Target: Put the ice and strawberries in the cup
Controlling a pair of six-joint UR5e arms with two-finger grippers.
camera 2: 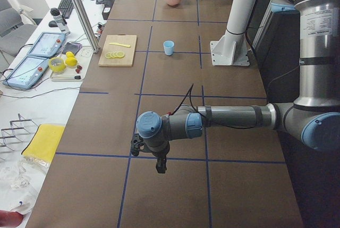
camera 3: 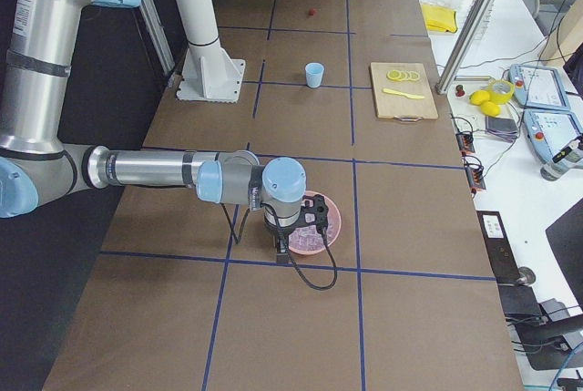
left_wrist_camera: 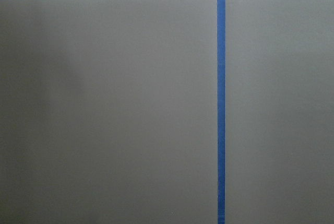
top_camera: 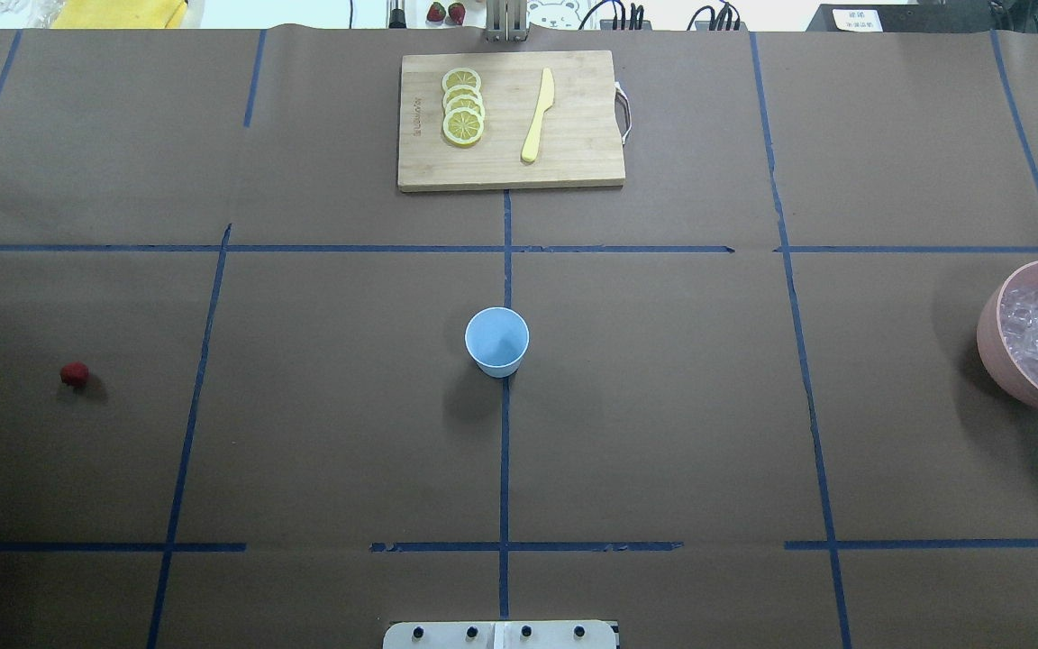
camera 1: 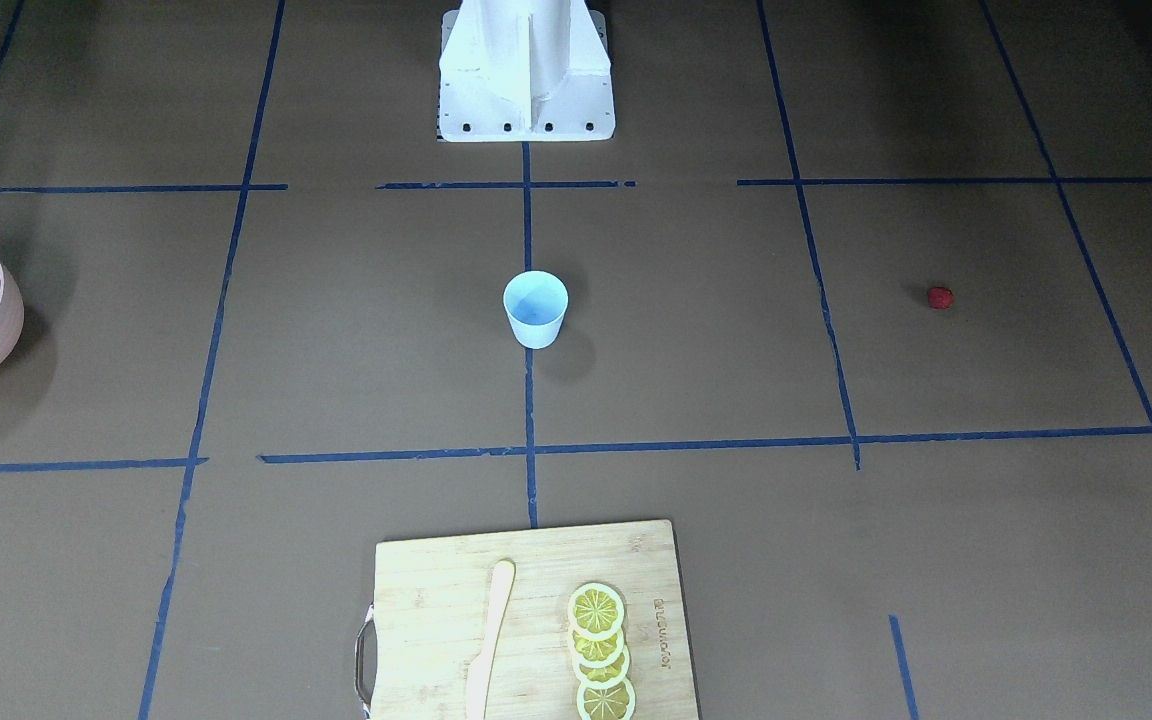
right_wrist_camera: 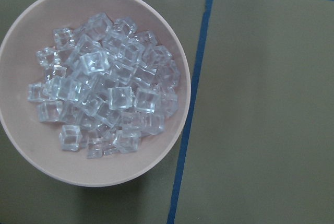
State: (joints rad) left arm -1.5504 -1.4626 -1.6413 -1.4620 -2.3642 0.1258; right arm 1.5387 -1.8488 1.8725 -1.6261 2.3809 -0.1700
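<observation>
The cup (top_camera: pixel 496 341) is standing upright at the middle of the table (top_camera: pixel 663 406), with its mouth open upward, and it is looking empty inside. One strawberry (top_camera: pixel 74 374) is lying alone on the brown paper, well apart from the cup, toward the robot's left side. The ice (right_wrist_camera: pixel 104 93) is sitting as a heap of clear cubes in the pink bowl (right_wrist_camera: pixel 31 145), which is standing well apart from the cup on the robot's right side.

The right gripper (camera 3: pixel 285 247) is hanging over this bowl, far from the cup, and its wrist camera is looking straight down on the cubes. I cannot tell whether its fingers are apart or together. The left gripper (camera 2: pixel 161 165) is pointing down above the table, well apart from the cup on the robot's left. Its wrist camera is showing only paper and blue tape lines (left_wrist_camera: pixel 221 104), so I cannot tell its state either.

Beyond the cup, away from the robot's base, a cutting board (top_camera: pixel 573 162) is carrying lemon slices (top_camera: pixel 463 106) and a pale knife (top_camera: pixel 538 115) lying beside them.
</observation>
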